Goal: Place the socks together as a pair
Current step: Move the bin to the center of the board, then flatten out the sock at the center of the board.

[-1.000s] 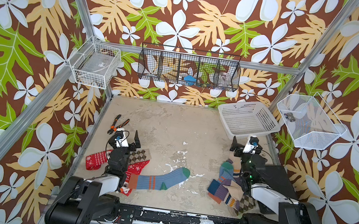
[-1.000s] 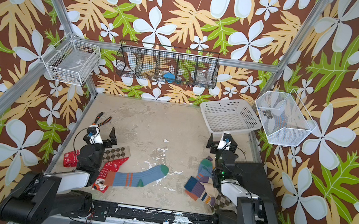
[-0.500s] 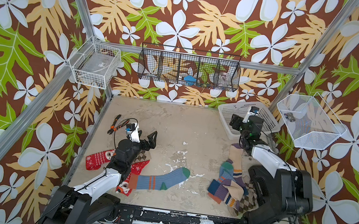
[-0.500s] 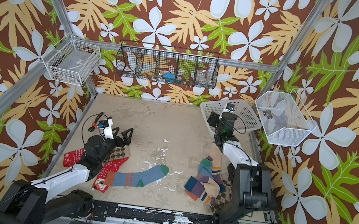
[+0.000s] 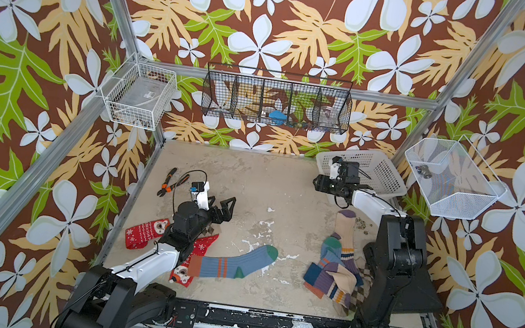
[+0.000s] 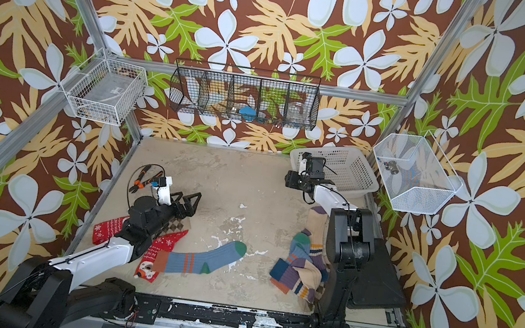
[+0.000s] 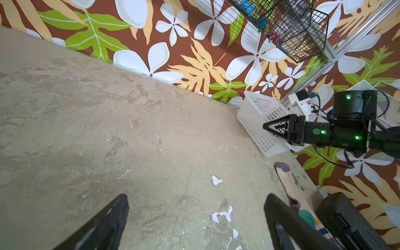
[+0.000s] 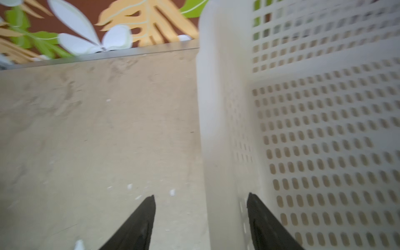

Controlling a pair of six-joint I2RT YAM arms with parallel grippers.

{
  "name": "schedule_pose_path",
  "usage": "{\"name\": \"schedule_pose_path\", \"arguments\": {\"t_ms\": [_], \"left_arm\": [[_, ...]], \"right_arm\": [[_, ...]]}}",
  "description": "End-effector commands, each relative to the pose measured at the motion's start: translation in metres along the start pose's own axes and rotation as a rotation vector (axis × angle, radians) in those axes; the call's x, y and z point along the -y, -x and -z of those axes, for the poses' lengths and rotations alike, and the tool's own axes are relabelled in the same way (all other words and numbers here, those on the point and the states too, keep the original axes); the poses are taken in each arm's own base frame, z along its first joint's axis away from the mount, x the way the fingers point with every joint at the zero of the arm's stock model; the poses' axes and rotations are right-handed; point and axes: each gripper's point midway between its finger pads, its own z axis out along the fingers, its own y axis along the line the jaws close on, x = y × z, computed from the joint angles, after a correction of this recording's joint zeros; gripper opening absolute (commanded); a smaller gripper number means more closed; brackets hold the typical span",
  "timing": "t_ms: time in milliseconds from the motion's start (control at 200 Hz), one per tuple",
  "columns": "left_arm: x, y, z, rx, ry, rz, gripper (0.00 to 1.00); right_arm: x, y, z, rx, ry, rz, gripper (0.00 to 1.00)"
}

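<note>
Worn beige tabletop [image 5: 252, 177] inside a flower-papered enclosure, viewed from above.

At left, left claw [image 5: 229, 209] spread wide and empty, hovering well above bare surface. Just nearer than it, a brown argyle sock [image 5: 211, 230] and two red snowflake socks [image 5: 145, 234], partly hidden under the arm. No contact with any of them. Just right of the red pair, a blue striped sock [image 5: 230, 264] with green toe, lying flat toward the middle, nearer than the claw and apart from it. Orange-handled pliers [image 5: 169, 182] farther off at left.

At far right, right claw [image 5: 317, 182] at the left wall of a white basket [image 5: 380, 173]. Fingers [image 8: 138, 227] parted, one on each side of that wall, with a gap showing on the outer side. Nothing clasped, no sock in it. Nearer, along the right side, a cream sock [image 5: 344, 227] with purple toe, then a jumbled heap of socks [image 5: 332, 274], well apart from that claw.
</note>
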Motion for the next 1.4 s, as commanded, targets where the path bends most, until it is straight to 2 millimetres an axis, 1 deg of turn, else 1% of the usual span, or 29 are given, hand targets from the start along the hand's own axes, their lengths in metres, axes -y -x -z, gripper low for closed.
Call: {"name": "schedule_pose_path", "arguments": {"t_ms": [0,40,135,255,375,450,515,591,636,661,676,726,786,846,886,926,981,1091,1141,1211,1291,1341,1396], "left_arm": [[0.003,-0.001,0.001,-0.011,-0.013,0.002,1.0],[0.001,-0.003,0.002,-0.014,-0.007,0.003,1.0],[0.0,-0.005,0.003,-0.016,-0.001,0.002,1.0],[0.0,-0.003,0.004,-0.013,0.002,0.001,1.0],[-0.001,-0.003,0.004,-0.015,0.009,-0.001,1.0],[-0.003,-0.006,0.003,-0.023,0.014,0.001,1.0],[-0.003,-0.008,0.001,-0.029,0.011,0.007,1.0],[-0.002,-0.01,-0.001,-0.04,0.003,0.017,1.0],[-0.001,-0.011,-0.003,-0.049,-0.008,0.025,1.0],[0.0,-0.013,-0.004,-0.055,-0.015,0.03,1.0],[0.001,-0.014,-0.005,-0.06,-0.019,0.033,1.0],[0.003,-0.015,-0.006,-0.068,-0.036,0.043,1.0],[0.007,-0.018,-0.008,-0.079,-0.054,0.049,1.0],[0.012,-0.023,-0.01,-0.099,-0.069,0.048,1.0],[0.014,-0.026,-0.012,-0.117,-0.067,0.044,1.0],[0.012,-0.032,-0.013,-0.137,-0.046,0.038,1.0],[0.009,-0.04,-0.012,-0.161,-0.01,0.028,1.0],[0.0,-0.056,-0.005,-0.194,0.025,0.031,1.0],[-0.002,-0.06,-0.002,-0.201,0.027,0.032,1.0],[-0.003,-0.065,0.001,-0.21,0.03,0.033,1.0],[-0.002,-0.065,0.005,-0.21,0.026,0.03,1.0],[0.0,-0.065,0.007,-0.21,0.022,0.027,1.0],[0.001,-0.063,0.007,-0.205,0.017,0.024,1.0]], "right_arm": [[-0.08,-0.021,-0.011,-0.104,0.326,-0.037,0.66],[-0.101,-0.025,-0.018,-0.12,0.371,-0.025,0.66],[-0.144,-0.034,-0.04,-0.16,0.424,0.01,0.66],[-0.197,-0.035,-0.06,-0.173,0.501,0.047,0.65],[-0.233,-0.03,-0.074,-0.167,0.561,0.051,0.64],[-0.252,-0.022,-0.079,-0.153,0.598,0.059,0.63],[-0.267,-0.015,-0.078,-0.141,0.63,0.072,0.63],[-0.277,-0.001,-0.064,-0.109,0.651,0.091,0.64],[-0.278,0.008,-0.049,-0.078,0.644,0.113,0.64],[-0.277,0.015,-0.036,-0.047,0.633,0.128,0.63],[-0.275,0.017,-0.031,-0.035,0.625,0.133,0.64],[-0.271,0.029,-0.002,0.031,0.601,0.154,0.64],[-0.258,0.037,0.031,0.092,0.56,0.168,0.64],[-0.242,0.031,0.059,0.11,0.511,0.185,0.64],[-0.231,0.02,0.073,0.102,0.47,0.205,0.63],[-0.221,0.005,0.084,0.079,0.433,0.222,0.63],[-0.206,-0.025,0.094,0.03,0.399,0.224,0.62],[-0.172,-0.1,0.1,-0.08,0.318,0.21,0.6],[-0.157,-0.13,0.102,-0.112,0.28,0.202,0.6],[-0.14,-0.165,0.104,-0.147,0.256,0.173,0.59],[-0.13,-0.197,0.106,-0.179,0.271,0.128,0.58],[-0.132,-0.212,0.106,-0.198,0.302,0.098,0.58],[-0.138,-0.226,0.105,-0.216,0.333,0.086,0.58]]}}
